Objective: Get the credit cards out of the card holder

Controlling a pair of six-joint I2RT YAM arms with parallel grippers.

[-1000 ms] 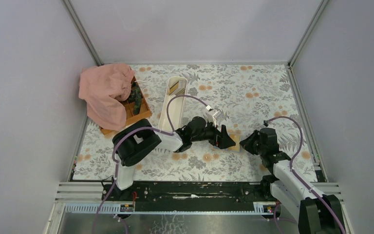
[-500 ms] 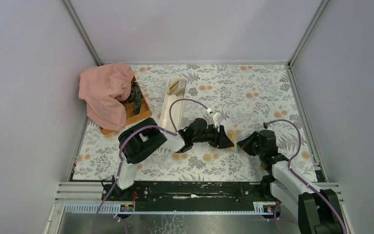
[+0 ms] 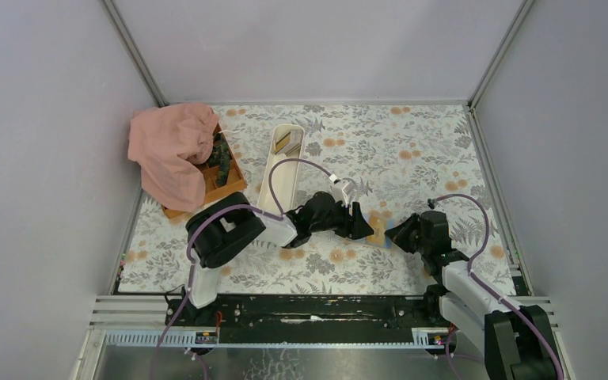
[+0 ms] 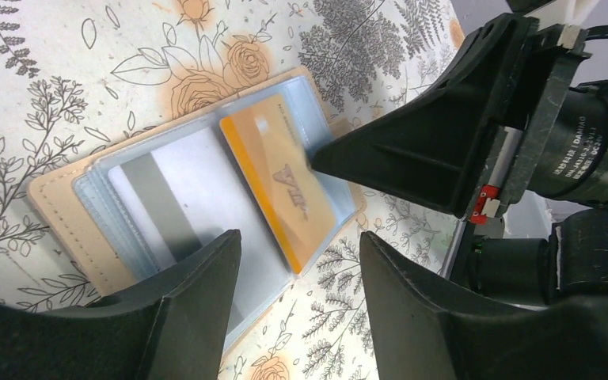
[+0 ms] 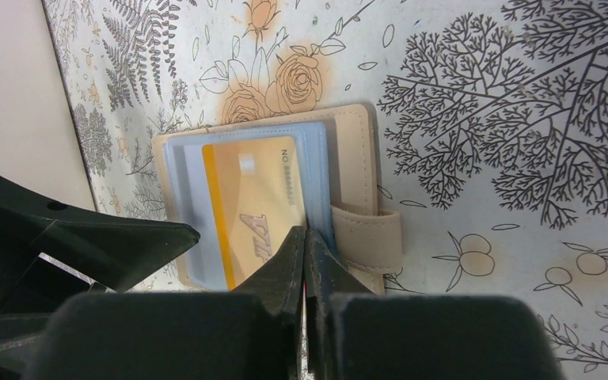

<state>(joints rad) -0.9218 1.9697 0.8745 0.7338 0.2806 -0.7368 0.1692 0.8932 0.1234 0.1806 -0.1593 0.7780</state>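
When drawing orange card [image 5: 253,198] out of card holder [image 5: 356,158], pull flat along sleeve [image 5: 186,182]; pin holder with left gripper [image 4: 299,241], spread wide above it. At card's 5 o'clock edge in right wrist view, right gripper [image 5: 305,237] squeezed narrow; cannot tell whether nipping it. Holder open on cloth [image 5: 522,119] between both grippers, strap tab [image 5: 368,237] at 3 o'clock. Also striped card [image 4: 166,206] in 9 o'clock sleeve. Sleeve mouth hard to make out; holder's 6 o'clock edge hidden behind fingers.

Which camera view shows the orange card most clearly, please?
The left wrist view: the orange card shows nearly whole in the open card holder. The right wrist view hides its corner behind the right pincer; the top view barely shows it.
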